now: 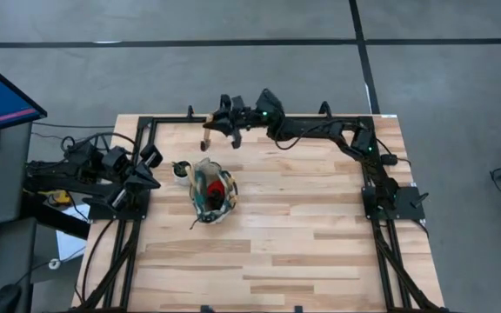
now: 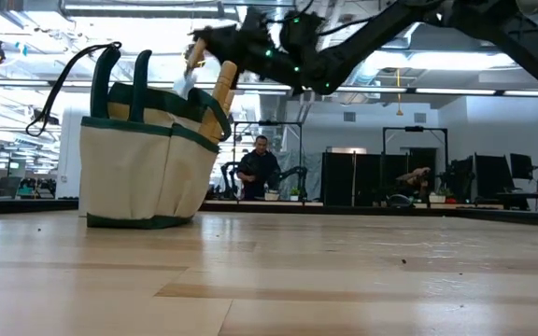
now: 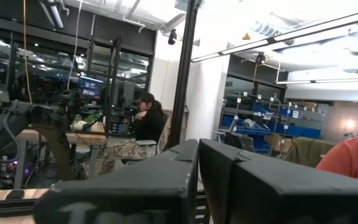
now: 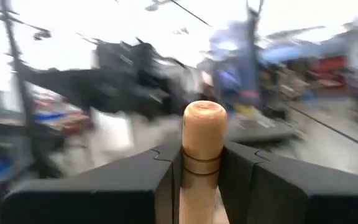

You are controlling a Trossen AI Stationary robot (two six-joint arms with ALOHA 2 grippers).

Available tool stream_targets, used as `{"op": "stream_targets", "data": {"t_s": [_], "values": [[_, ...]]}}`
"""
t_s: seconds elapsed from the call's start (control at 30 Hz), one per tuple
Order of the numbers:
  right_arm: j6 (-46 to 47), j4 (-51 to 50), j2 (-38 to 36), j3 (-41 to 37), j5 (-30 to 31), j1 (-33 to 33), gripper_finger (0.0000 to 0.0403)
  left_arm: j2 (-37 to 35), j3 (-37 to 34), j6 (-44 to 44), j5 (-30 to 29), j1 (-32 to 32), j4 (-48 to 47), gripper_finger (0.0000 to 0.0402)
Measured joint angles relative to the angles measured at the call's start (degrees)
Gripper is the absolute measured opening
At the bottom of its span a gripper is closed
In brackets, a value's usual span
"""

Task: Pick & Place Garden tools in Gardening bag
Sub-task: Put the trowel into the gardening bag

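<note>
One trowel [image 4: 201, 155] pinched by its wooden handle in right gripper [image 4: 201, 171], above the table's far edge [image 1: 303, 122].

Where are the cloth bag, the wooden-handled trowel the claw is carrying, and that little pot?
gardening bag [image 2: 143, 173]: low view, on its beige front panel.
trowel [image 4: 202, 140]: right wrist view, on the wooden handle between the right claw's fingers.
small pot [image 1: 180, 169]: high view, on its dark top.

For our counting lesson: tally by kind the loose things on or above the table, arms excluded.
Gardening bag: 1
Trowel, clamped in the right gripper: 1
Red tool inside the bag: 1
White pot: 1
Total: 4, seen contents only.
Left gripper waits at the left edge.
</note>
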Motion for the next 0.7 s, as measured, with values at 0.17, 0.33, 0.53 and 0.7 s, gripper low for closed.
{"op": "stream_targets", "data": {"t_s": [0.17, 0.33, 0.53, 0.7], "values": [[-3.86, -8.24, 1.03, -0.18, 7.61, -1.2, 0.0061, 0.0, 0.0, -0.02, 0.0, 0.0, 0.0, 0.0003], [-2.26, -9.05, 2.4, -0.15, 7.14, -1.88, 0.0061, 0.0, 0.0, 0.04, -0.05, -0.02, 0.06, 0.0003], [-3.07, -10.41, 2.18, -0.09, 4.16, -0.44, 0.0061, 0.0, 0.0, 0.04, -0.09, 0.0, 0.07, 0.0003], [-4.16, -12.06, 2.18, -0.09, 4.14, 1.85, 0.0061, 0.0, 0.0, 0.0, -0.29, 0.0, 0.26, 0.0003]]}}
